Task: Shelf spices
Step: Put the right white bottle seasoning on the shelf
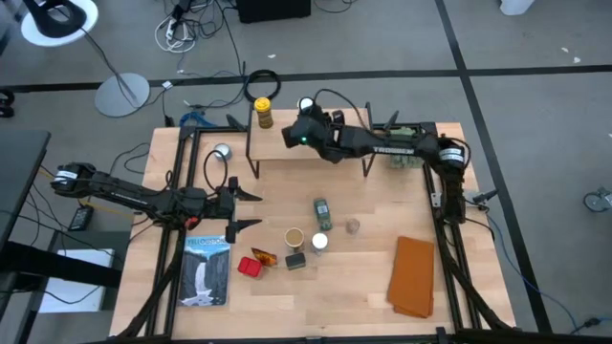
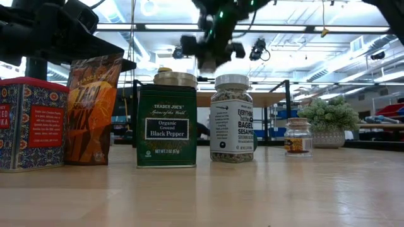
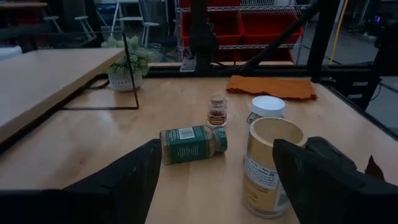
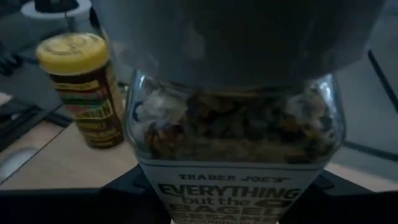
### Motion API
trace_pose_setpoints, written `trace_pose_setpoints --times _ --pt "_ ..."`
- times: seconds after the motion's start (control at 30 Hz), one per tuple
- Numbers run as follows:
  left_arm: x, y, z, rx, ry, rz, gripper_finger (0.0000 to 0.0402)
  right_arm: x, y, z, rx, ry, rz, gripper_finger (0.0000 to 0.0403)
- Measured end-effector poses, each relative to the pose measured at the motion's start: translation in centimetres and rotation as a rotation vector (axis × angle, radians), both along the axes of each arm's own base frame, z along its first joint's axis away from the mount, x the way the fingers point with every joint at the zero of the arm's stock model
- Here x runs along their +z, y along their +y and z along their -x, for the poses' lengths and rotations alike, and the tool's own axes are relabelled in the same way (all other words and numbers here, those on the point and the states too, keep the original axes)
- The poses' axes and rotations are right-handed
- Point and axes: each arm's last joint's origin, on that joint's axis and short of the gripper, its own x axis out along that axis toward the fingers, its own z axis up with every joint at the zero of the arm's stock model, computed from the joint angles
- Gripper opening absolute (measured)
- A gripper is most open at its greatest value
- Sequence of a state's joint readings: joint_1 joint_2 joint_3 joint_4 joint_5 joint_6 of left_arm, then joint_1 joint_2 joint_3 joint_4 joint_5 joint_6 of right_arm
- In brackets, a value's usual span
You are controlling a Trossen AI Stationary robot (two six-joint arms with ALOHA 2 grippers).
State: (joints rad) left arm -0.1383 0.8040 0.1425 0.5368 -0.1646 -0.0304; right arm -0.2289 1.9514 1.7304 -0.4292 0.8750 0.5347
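The light-wood shelf [image 1: 287,153] stands at the table's far side, with a yellow-lidded jar [image 1: 263,113] [image 4: 84,87] upright on its left end. My right gripper [image 1: 306,122] is over the shelf, shut on a white-lidded seasoning jar [image 1: 307,104]. Mid-table lie a green jar on its side [image 1: 322,212] [image 3: 193,143], a tan-lidded jar [image 1: 295,237], a second white-lidded jar [image 1: 319,242] [image 2: 232,120], a small jar [image 1: 353,226], a dark tin [image 2: 166,126], an orange packet [image 2: 93,107] and a red tin [image 2: 28,123]. My left gripper [image 1: 247,209] hovers open, left of them. My right gripper pinches the seasoning jar by its glass body [image 4: 146,168] below the lid, one finger [image 4: 127,183] on each side, coming at a slant from the table's right side. The jar is upright beside the yellow-lidded jar. Its base is out of frame; whether it stands on the shelf does not show.
An orange cloth [image 1: 413,275] lies at the near right and a book [image 1: 207,270] at the near left. A potted plant [image 1: 406,158] sits by the shelf's right end and a flat silver tin [image 1: 222,151] by its left. Black frame rails run along both table sides.
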Motion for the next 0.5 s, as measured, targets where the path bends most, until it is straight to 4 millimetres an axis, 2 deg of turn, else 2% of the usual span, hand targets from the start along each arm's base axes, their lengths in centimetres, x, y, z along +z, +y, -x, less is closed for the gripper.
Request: trace_pose_setpoints --times 0.1,0.2,0.27,0.5 --pt "-0.3 0.0 0.0 0.001 0.028 0.003 0.0312 -2.2 -0.7 0.1 -0.043 0.001 -0.04 0.0199" --pt "-0.5 0.0 0.1 0.001 0.056 0.0 0.0312 -3.4 -1.3 0.2 -0.105 -0.059 -0.054 0.0199" --pt "-0.5 0.0 0.1 0.0 0.053 0.0 0.0312 -3.7 -1.6 0.3 -0.147 -0.108 -0.034 0.0199" --pt "-0.5 0.0 0.1 0.0 0.052 -0.001 0.0312 -4.0 -3.6 1.3 -0.209 -0.104 -0.058 0.0199"
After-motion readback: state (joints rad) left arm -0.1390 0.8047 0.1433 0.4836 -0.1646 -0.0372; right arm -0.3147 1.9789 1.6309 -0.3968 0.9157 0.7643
